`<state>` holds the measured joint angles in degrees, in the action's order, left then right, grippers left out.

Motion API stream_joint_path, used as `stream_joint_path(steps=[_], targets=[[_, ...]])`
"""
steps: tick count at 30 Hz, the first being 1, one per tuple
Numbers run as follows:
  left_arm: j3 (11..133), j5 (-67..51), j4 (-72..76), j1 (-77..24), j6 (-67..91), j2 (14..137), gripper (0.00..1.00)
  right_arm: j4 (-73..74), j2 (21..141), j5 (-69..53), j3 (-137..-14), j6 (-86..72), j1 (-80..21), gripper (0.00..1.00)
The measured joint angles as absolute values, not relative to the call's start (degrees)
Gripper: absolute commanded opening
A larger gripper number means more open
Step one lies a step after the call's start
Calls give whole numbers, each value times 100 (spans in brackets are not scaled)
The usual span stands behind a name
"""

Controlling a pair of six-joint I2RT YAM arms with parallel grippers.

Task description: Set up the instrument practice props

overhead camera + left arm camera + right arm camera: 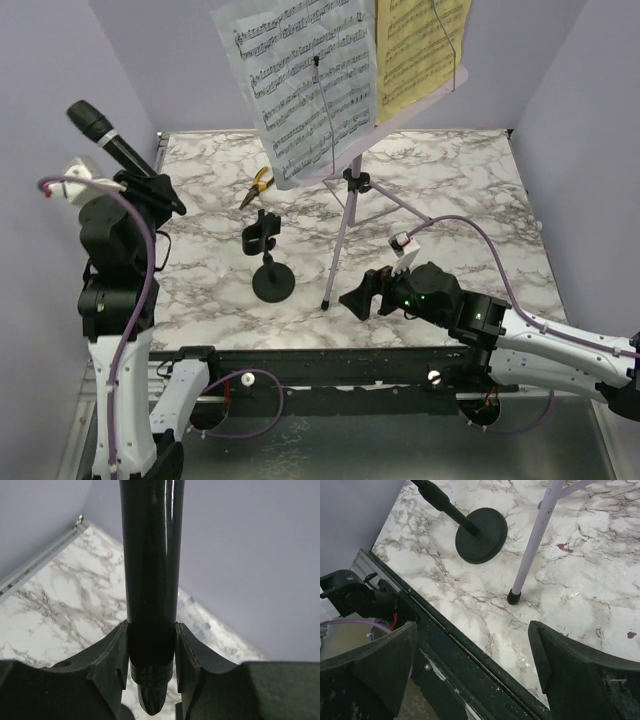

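Observation:
The lilac music stand point(350, 215) stands on its tripod mid-table, carrying a white sheet-music page point(305, 85) and a yellow page point(418, 50). The short black mic stand point(270, 262) with round base stands left of it; its base point(481, 535) and one tripod leg point(532, 545) show in the right wrist view. My left gripper point(160, 190) is shut on the black microphone point(105, 135), held high at the left, head pointing up and back; its barrel point(150, 580) sits between the fingers point(112, 665). My right gripper point(362, 295) is open and empty, low by the table's near edge.
Yellow-handled pliers point(258, 185) lie behind the mic stand, partly under the white page. Lilac walls close in the back and both sides. A black rail point(470, 655) runs along the table's near edge under my right gripper.

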<state>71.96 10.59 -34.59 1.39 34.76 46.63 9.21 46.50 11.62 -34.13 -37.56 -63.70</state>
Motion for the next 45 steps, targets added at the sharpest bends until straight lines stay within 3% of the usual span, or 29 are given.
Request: stream_joint_path(steps=[7,14,20,24,30,35,40,45], targets=[[8189,1446,-3361,-97,3865,4027,0,989,5035,1151,-3710,-3463,-6370,100],[7500,666,-2014,-545,3798,3039,0,978,4888,1028,-3826,-3332,-6370,100],[7253,-1092,-829,-696,3138,2484,0,554,4257,790,-3828,-3201,-6370,100],[7102,-2871,-517,-1000,2856,2488,0,412,4202,495,-4136,-2880,-6368,100],[6455,-4602,-517,-1385,3009,2685,0,478,5190,-602,-5872,-2174,-6370,100],[5878,-5100,-768,-1514,3151,2921,0,193,6313,-1367,-7223,-1887,-6462,100],[5863,-5050,-1483,-1586,2974,2980,0,8,7032,-508,-7708,-1691,-7284,100],[5986,-4963,-2080,-1715,2611,2958,0,123,7749,1304,-8665,-1579,-8040,100]])
